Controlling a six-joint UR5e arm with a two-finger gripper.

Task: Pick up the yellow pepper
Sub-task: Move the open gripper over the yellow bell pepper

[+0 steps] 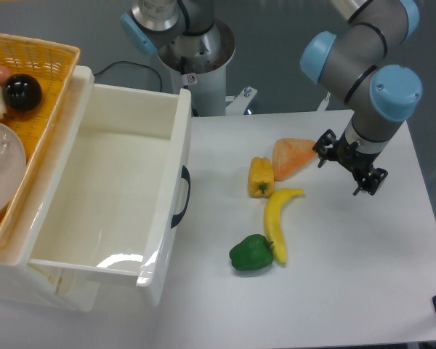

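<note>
The yellow pepper [260, 177] lies on its side on the white table, its green stem pointing toward the front. It touches the orange wedge-shaped piece [293, 156] on its right. My gripper [351, 164] hangs to the right of that wedge, well away from the pepper, about a hand's width off. I see it from above, under the grey and blue wrist, so only black parts of it show. Its fingers are open, and nothing shows between them.
A yellow banana [277, 222] lies just in front of the pepper, with a green pepper [251, 254] at its near end. A large white open bin [176, 182] with a black handle stands at left. Beside it is a woven yellow basket [54, 62] holding several items.
</note>
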